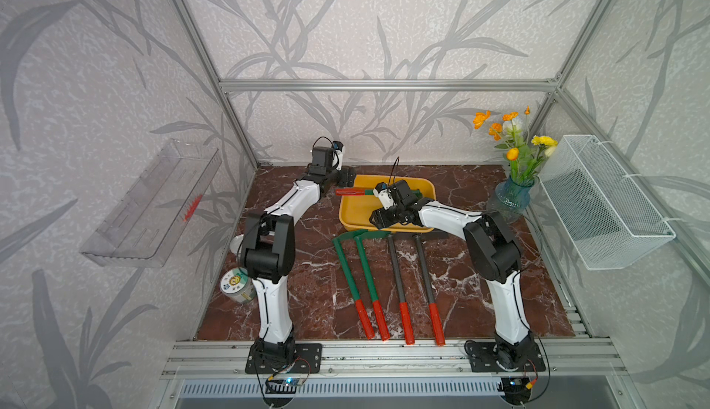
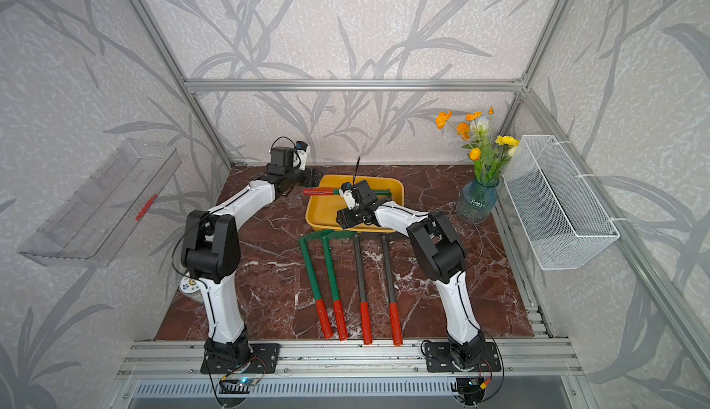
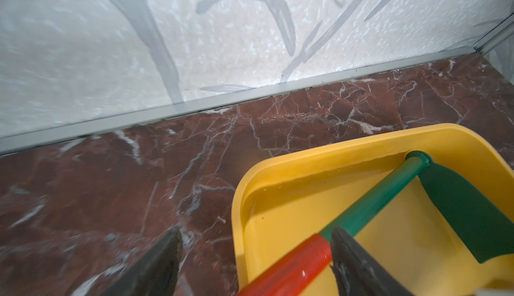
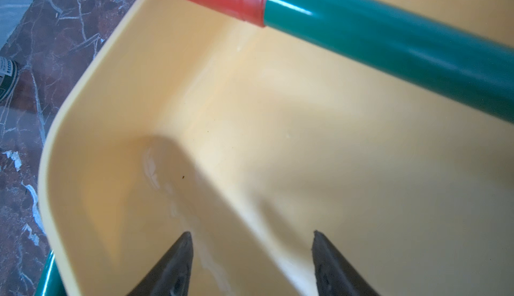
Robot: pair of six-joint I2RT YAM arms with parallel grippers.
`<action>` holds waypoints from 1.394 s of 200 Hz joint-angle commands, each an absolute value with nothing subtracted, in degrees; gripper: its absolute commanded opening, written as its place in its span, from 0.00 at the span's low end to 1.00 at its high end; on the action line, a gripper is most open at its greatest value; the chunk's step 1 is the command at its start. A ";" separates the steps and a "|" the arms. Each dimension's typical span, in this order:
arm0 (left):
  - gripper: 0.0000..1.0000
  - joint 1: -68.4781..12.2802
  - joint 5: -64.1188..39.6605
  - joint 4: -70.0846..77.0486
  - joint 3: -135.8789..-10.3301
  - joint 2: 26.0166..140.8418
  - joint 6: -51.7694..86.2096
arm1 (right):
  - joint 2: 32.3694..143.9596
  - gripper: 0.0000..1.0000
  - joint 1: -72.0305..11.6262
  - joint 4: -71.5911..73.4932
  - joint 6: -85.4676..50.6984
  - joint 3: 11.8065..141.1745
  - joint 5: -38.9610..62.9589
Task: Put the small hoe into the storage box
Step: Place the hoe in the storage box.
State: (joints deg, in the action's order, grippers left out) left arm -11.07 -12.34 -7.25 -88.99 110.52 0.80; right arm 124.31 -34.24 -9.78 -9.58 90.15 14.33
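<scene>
The yellow storage box [image 1: 353, 215] [image 2: 319, 217] stands at the back middle of the marble table. A small hoe [image 1: 347, 192] [image 2: 319, 192] with a green shaft and red grip lies across it. Its green blade [image 3: 467, 214] rests inside, and the red grip [image 3: 294, 266] sticks out over the left rim. My left gripper [image 1: 345, 175] [image 3: 257, 230] is open at that rim, above the grip. My right gripper [image 1: 378, 217] [image 4: 251, 236] hovers open over the box floor [image 4: 278, 141], holding nothing.
Two more green hoes [image 1: 347, 272] and two dark-shafted tools [image 1: 399, 284] with red grips lie in a row in front of the box. A vase of flowers [image 1: 511, 199] stands at the back right, a white wire basket [image 1: 607, 203] and a clear tray [image 1: 153, 199] hang on the side walls, and a tin [image 1: 238, 284] sits by the left arm.
</scene>
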 commanded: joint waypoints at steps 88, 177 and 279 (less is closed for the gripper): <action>0.79 -16.53 -6.91 -10.10 -65.61 95.78 6.85 | 138.02 0.67 -33.85 -16.55 -13.31 113.91 11.94; 0.78 -19.06 -6.41 -8.96 -65.57 103.19 6.51 | 145.93 0.68 -33.45 -17.99 -17.52 126.54 11.06; 0.78 -19.03 -5.55 -9.52 -66.24 100.59 6.50 | 139.54 0.68 -33.74 -18.31 -15.57 120.27 13.27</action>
State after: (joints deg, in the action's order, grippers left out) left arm -19.11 -6.07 -8.84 -64.99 103.26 6.66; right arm 146.04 -33.32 -18.31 -17.02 125.62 12.29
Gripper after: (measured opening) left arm 0.779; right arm 0.678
